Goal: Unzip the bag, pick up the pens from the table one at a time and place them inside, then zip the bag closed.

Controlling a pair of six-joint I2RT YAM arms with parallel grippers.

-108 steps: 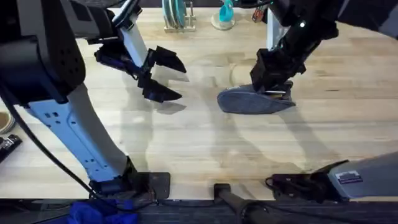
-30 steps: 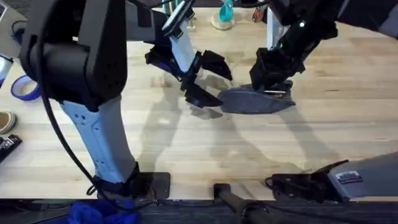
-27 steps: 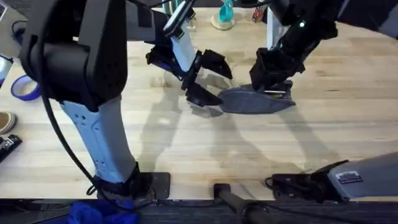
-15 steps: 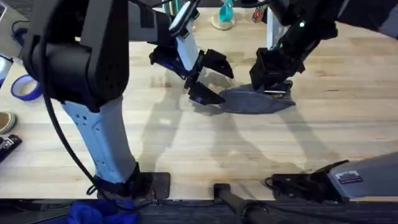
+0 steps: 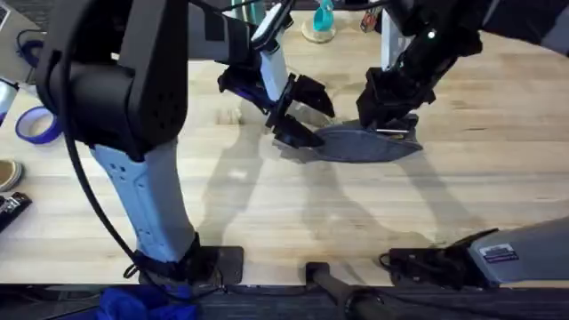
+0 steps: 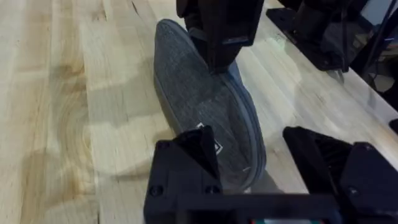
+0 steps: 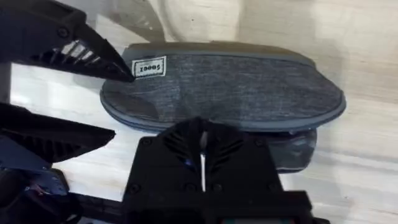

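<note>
Overhead, left-wrist and right-wrist views of a two-arm rig at a light wooden worktop [image 5: 480,204]. The bag [image 5: 360,144], an oblong grey fabric pouch with a blue-grey edge band, is held up off the worktop near the middle, its long axis running left to right in the overhead view. A small white label [image 7: 149,67] sits on the upper face near the end that points toward the left arm.

The left gripper [image 5: 302,114] is at that labelled end with its black fingers spread wide; in the left-wrist view the bag's rounded tip [image 6: 239,171] lies between the two fingers [image 6: 189,155], and one finger appears to touch or nearly touch the fabric by the label.

The right gripper [image 5: 391,120] stands over the bag's far long edge, toward the opposite end, and holds the bag up by it. Its black fingers [image 7: 202,152] are drawn together into a narrow closed pair at that edge, apparently pinching the bag there; the exact part pinched is hidden beneath them.

Blue tape rolls [image 5: 34,126] lie at the worktop's left margin.
</note>
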